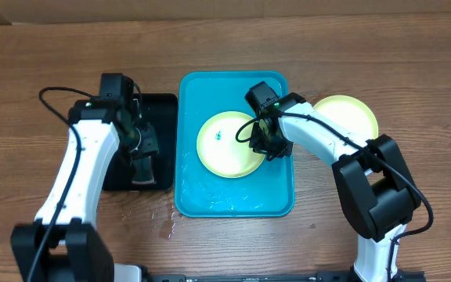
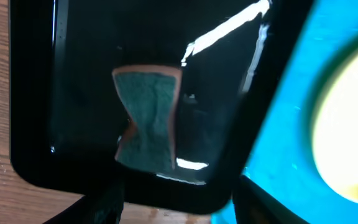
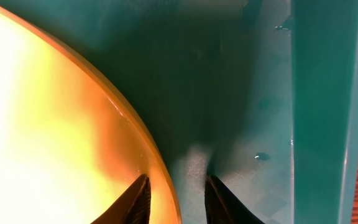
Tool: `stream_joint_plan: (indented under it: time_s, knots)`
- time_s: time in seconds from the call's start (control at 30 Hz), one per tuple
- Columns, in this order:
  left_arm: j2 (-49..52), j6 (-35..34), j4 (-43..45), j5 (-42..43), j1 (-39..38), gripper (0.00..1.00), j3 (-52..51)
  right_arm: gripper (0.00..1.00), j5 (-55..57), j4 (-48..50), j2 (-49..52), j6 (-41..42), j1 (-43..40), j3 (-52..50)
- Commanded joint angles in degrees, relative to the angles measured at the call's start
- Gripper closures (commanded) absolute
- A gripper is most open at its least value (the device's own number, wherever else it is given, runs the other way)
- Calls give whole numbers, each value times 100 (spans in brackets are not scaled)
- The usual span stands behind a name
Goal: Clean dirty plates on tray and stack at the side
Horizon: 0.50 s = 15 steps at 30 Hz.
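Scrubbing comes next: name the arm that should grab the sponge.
Left. The left gripper hangs open above the sponge in the black tray; the right gripper straddles the plate rim on the turquoise tray.

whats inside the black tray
A teal sponge with an orange edge lies flat in the black tray; the wrist view shows nothing else in it. From overhead, the left arm covers part of the tray's floor.

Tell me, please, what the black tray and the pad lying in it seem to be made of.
Black tray: likely glossy plastic; it throws sharp white glare streaks. Pad: probably a sponge with a green scouring face; matte, fuzzy texture, orange-brown edge showing.
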Motion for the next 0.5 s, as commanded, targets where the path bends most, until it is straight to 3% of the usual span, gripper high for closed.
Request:
stream_joint_plan:
  time_s: [0.0,0.2,0.47]
  knots:
    - [428,-326,50,-479,-28,44,-33,70,98,15,-177,42,37,-79]
    - [962,-398,219,-498,-22,44,-35,70,94,42,-177,46,37,-79]
    - [1440,-446,260,-492,-11,59,-37,69,94,37,-177,44,37,-76]
